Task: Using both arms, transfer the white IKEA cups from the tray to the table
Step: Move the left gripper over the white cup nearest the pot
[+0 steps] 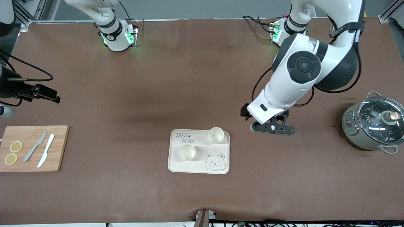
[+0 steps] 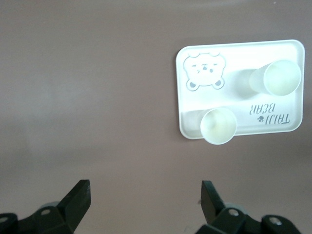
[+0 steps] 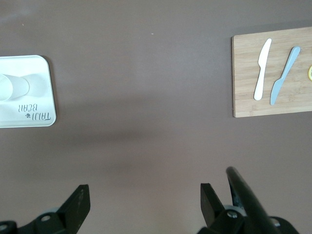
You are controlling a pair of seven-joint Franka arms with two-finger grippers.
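1. Sitting upright on the tray (image 1: 199, 167) are both white IKEA cups: one cup (image 1: 216, 134) at the tray's corner toward the left arm's end of the bench (image 1: 157, 78), farther from the front camera, and the other cup (image 1: 187, 152) nearer to that camera, below the grey lettering. Neither has yet reached the bench.
2. Handling, as a judgement: the cups look small, thin-walled and light, rigid but smooth, so they could slip or tip if nudged at the rim. Their taper suggests pinching across the wall below the rim, or one finger inside and one outside the rim, with gentle squeeze.
3. The tray lies flat near the middle of the bench and looks light enough to slide if a cup is dragged, so a straight lift seems wise.
4. The left gripper (image 1: 273, 128) hangs well above bare bench just beside the tray, toward the left arm's end, pointing down; its jaws are spread wide and hold nothing. From its wrist view the nearest cup (image 2: 218, 126) sits at the tray's edge.
5. The right gripper (image 3: 141, 207) is high over bare bench between the tray and a wooden cutting board (image 1: 31, 148); its jaws are spread and empty too.
6. Two knives and lemon slices rest on the board, and a lidded pot (image 1: 374, 126) stands at the left arm's end.
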